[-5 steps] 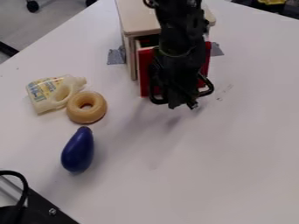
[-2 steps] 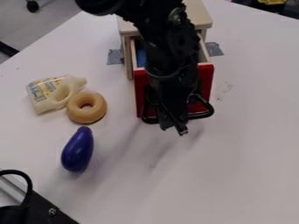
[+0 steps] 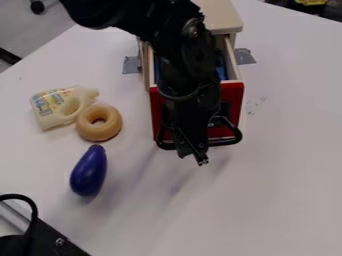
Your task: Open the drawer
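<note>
The gripper [image 3: 192,158] points down in front of the drawer's red front [image 3: 231,102], at the middle of the black handle [image 3: 228,142]. Handle parts show on both sides of it, while the arm covers the middle of the handle and of the front. The drawer stands pulled out of the wooden cabinet [image 3: 220,16], with its light side wall [image 3: 232,60] exposed. Something blue [image 3: 221,70] lies inside, partly behind the arm.
Left of the drawer are a cream bottle [image 3: 61,106] on its side and a tan ring [image 3: 99,123] beside it. A dark blue eggplant-shaped toy [image 3: 89,171] lies nearer the camera. Grey tape [image 3: 244,56] is beside the cabinet, and black equipment [image 3: 50,239] occupies the lower left corner.
The gripper has moved toward the camera and slightly left. The drawer has slid farther out of the cabinet with its handle, exposing more of its inside.
</note>
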{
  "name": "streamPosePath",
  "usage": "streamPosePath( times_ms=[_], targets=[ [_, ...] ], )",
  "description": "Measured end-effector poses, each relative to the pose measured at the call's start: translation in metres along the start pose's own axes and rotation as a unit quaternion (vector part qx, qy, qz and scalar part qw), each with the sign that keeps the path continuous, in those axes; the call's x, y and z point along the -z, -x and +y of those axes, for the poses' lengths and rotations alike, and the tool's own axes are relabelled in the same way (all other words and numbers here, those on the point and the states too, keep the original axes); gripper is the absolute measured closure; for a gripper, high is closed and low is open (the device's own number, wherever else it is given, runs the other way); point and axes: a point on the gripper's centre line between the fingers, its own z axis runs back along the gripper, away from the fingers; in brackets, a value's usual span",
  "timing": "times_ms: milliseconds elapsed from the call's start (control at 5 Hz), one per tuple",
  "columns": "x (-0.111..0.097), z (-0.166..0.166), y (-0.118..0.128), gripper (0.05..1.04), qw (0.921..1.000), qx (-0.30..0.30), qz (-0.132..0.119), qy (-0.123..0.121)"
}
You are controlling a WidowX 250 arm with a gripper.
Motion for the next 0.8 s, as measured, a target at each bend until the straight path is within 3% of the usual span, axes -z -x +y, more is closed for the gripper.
streamPosePath(
  times_ms=[200,400,600,800],
  targets=[
    [-0.0021,-0.0031,0.0047,0.895,1.0,0.006,-0.002,0.0],
    [0.0003,-0.0033,0.0033,0.648,0.9995,-0.022,0.017,0.013],
    [-0.0012,0.0007,-0.0018,0.322,0.9992,-0.033,0.022,0.011],
    [-0.0034,0.0026,-0.0049,0.087,0.9984,-0.051,0.022,0.016]
  ],
)
